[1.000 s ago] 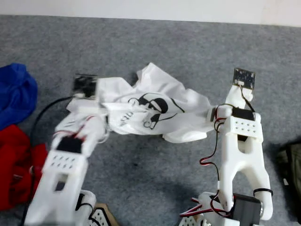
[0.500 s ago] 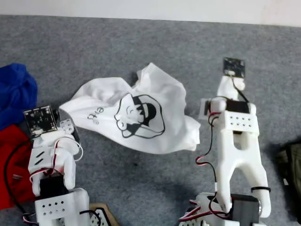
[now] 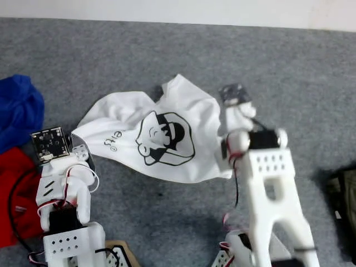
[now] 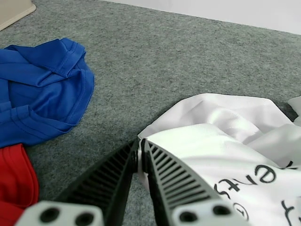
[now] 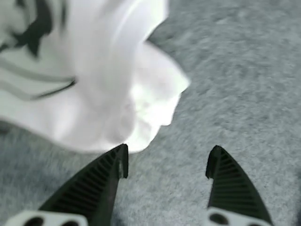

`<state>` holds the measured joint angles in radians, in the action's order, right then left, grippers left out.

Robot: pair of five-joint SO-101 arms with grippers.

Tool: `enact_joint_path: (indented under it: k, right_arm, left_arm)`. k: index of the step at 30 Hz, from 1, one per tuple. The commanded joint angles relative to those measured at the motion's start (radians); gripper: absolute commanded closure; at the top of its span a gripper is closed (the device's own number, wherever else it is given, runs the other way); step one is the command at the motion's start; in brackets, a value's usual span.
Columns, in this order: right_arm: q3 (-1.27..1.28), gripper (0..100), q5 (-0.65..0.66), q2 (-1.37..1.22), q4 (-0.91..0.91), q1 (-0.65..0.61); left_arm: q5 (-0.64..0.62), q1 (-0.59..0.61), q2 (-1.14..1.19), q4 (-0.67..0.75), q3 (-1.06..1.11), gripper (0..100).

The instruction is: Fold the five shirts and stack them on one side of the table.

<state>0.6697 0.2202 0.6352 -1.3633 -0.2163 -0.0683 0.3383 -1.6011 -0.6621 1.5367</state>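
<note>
A grey felt desk [image 3: 167, 50] runs back to a pale wall [image 3: 167, 10] at the far side. A second ago the left arm stretched out over a bunched white shirt [image 3: 161, 139]. It has since drawn back to the near left corner, and the shirt now lies spread out in the middle of the desk with its black print facing up. The left tool [image 4: 140, 141] sits at the shirt's near left corner, its jaws closed together on the edge of the cloth. Over the last half second the right arm has swung left, so its wrist now hangs over the shirt's right edge. The right tool [image 5: 169, 149] is spread wide, gripping nothing, above bare felt just beside a rumpled fold of the white cloth. A blue shirt [image 3: 19, 108] lies crumpled at the left edge of the desk, with a red shirt [image 3: 16, 189] just beside it on the near side. Neither has shifted. A dark cloth [image 3: 345, 194] shows at the right edge, well apart from the white shirt.
</note>
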Motion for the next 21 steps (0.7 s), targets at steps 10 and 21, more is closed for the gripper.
enact_joint_path:
  k: [10, 21]
  right_arm:
    - [0.251, 72.4, -0.026, 0.104, 0.291, -0.131]
    - [0.208, 97.2, -0.029, -0.189, 0.472, -0.084]
  left_arm:
    - [-0.058, 0.015, -0.012, -0.006, -0.004, 99]
    - [-0.104, 0.015, -0.012, -0.003, -0.007, 99]
